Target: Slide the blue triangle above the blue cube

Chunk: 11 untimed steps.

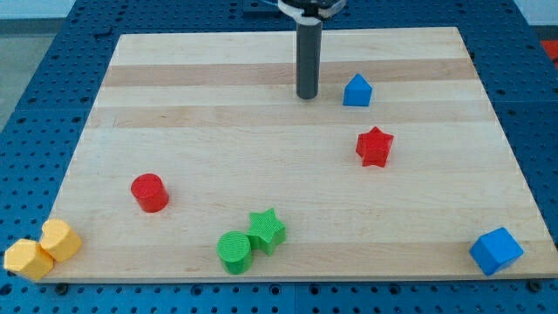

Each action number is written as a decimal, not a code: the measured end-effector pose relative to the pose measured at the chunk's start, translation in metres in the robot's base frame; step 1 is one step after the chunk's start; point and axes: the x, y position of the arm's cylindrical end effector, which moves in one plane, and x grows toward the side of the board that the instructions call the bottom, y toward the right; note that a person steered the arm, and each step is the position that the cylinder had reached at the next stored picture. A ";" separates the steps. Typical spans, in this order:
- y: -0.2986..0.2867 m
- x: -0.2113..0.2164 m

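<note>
The blue triangle [357, 91] sits near the view's top, right of centre, on the wooden board [288, 157]. The blue cube [496, 250] sits at the board's bottom right corner, far below and to the right of the triangle. My tip [307, 96] is the lower end of a dark rod coming down from the view's top. It rests on the board just left of the blue triangle, with a small gap between them.
A red star [375, 146] lies below the blue triangle. A red cylinder [150, 192] is at the left. A green cylinder [234, 252] and a green star [266, 230] touch at the bottom centre. Two yellow blocks [42, 249] sit at the bottom left corner.
</note>
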 end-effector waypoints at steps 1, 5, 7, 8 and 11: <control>0.029 0.000; 0.109 0.007; 0.120 0.026; 0.131 0.038; 0.160 0.071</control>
